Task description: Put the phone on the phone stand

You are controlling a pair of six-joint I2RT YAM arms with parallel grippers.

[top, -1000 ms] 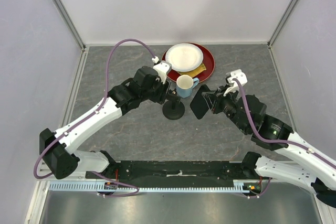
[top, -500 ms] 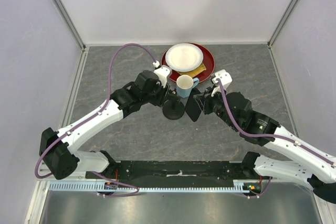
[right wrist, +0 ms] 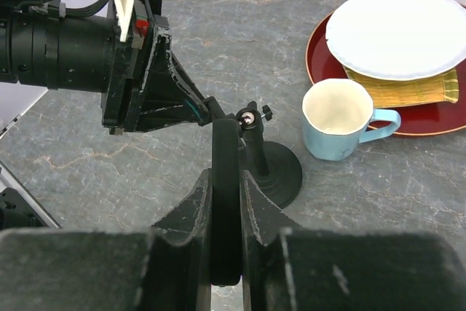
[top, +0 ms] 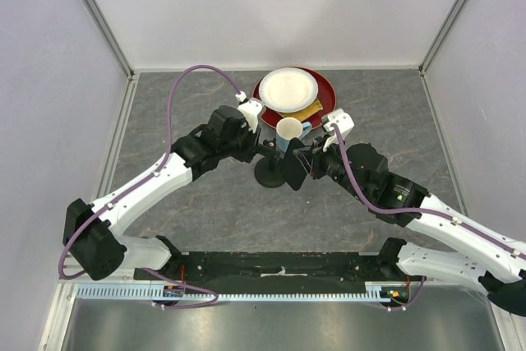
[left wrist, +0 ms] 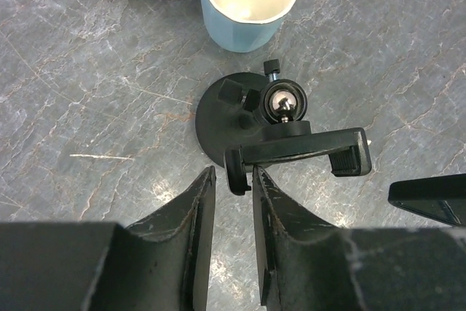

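Grey marbled table (top: pixel 378 96) carries the clutter you work around. A blue mug (right wrist: pixel 336 125) stands just behind the phone stand (right wrist: pixel 279 171). Behind the mug, a red plate (top: pixel 326 98) holds a white plate (top: pixel 288 88) over a yellow woven piece (right wrist: pixel 400 87).

Your left gripper (left wrist: pixel 233 174) reaches in from the stand's left. Its fingers (left wrist: pixel 191 216) leave a narrow gap with the hooked end of the clamp head (left wrist: pixel 306 147) at its mouth, and you cannot tell whether they pinch it. The stand is black, with a round disc base, a short post, a shiny ball joint and a clamp bar lying level.

Your right gripper (right wrist: pixel 226 180) is clamped on the phone (right wrist: pixel 225 143). It is a thin black slab held on edge, just right of the clamp head and not seated in it.
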